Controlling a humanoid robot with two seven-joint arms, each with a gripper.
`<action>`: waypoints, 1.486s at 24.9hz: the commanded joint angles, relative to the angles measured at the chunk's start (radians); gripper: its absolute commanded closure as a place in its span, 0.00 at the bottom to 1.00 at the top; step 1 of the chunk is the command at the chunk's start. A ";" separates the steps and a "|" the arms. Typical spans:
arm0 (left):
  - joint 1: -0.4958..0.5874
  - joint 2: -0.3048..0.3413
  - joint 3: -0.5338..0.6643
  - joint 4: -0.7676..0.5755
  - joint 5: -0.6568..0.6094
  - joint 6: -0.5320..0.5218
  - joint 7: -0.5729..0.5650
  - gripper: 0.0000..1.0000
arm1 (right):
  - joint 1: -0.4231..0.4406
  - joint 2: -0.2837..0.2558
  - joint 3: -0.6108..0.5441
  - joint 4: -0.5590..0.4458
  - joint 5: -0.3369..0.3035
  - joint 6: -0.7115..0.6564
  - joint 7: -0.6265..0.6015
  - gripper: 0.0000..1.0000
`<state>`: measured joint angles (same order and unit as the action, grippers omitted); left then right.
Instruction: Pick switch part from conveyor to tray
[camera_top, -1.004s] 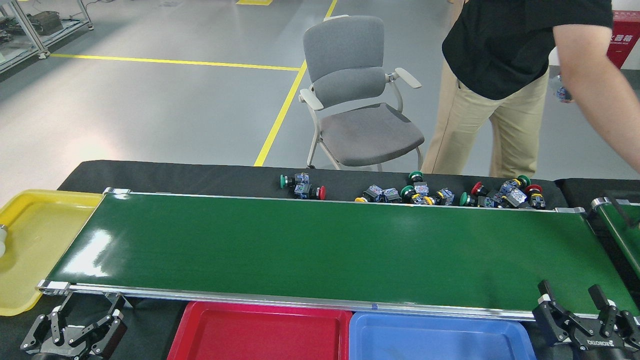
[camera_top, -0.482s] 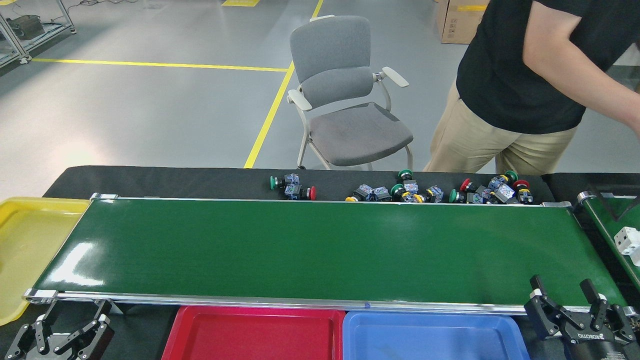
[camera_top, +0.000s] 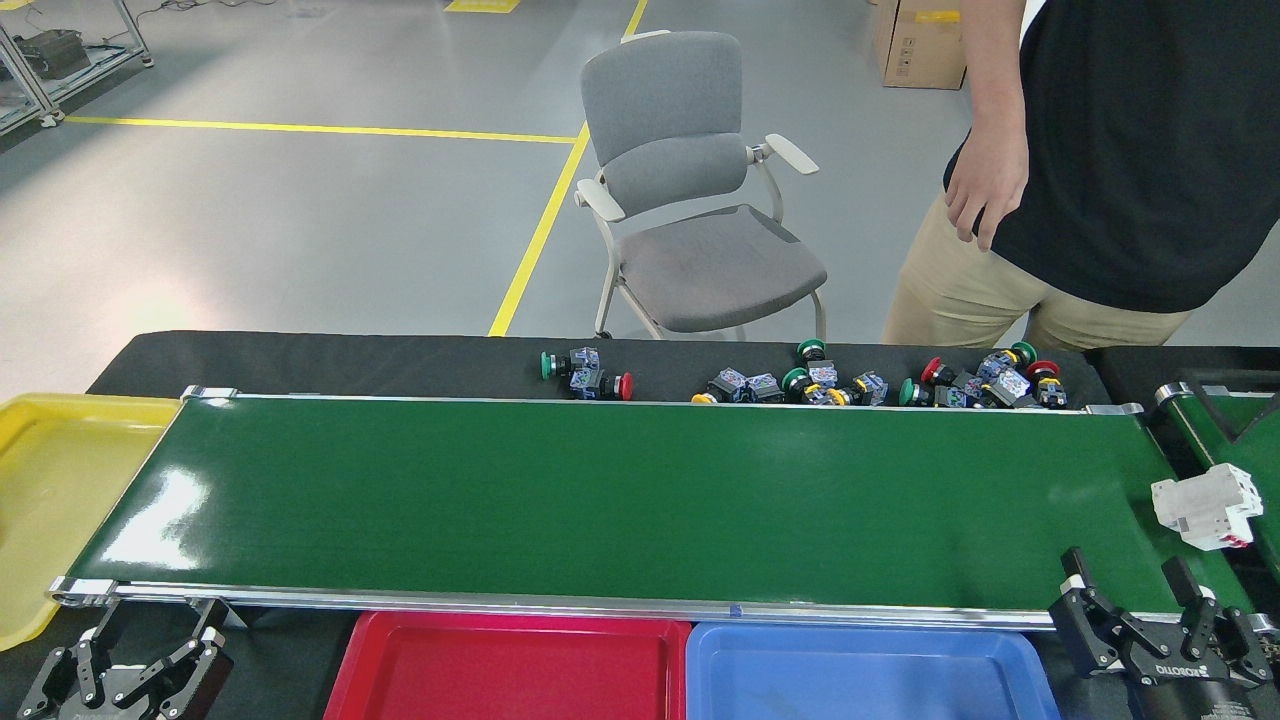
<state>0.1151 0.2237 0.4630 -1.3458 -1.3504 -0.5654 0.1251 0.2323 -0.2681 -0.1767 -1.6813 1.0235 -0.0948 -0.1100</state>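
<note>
White switch part with small red mark sits at far right end of dark-green conveyor, by gap to second belt. Right claw just below it, fingers spread wide, holding nothing; "DH-ROBOTICS"-type lettering on body too small to read surely. Left claw at near left corner, fingers apart, empty. Red tray, blue tray beside near rail; yellow tray at left end. Coloured pushbutton switches heaped on black worktop behind belt. Person standing beyond, beside grey chair.

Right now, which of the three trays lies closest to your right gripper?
The blue tray, at the near edge beside the right gripper; the red tray sits further left and the yellow tray at the far left end.
</note>
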 joint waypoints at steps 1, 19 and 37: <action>-0.003 0.014 0.002 -0.013 0.005 -0.004 0.008 0.00 | 0.013 0.023 -0.004 -0.028 0.012 0.003 -0.002 0.01; -0.003 0.006 0.000 -0.012 0.004 -0.004 0.008 0.00 | 0.064 0.135 0.026 -0.087 0.119 0.060 0.078 0.01; -0.014 0.008 -0.064 -0.012 0.002 -0.005 0.008 0.00 | -0.162 0.128 0.094 0.112 0.250 0.303 0.173 0.01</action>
<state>0.1101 0.2233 0.3968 -1.3459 -1.3504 -0.5683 0.1253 0.0965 -0.1340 -0.0961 -1.5815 1.2620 0.1797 0.0602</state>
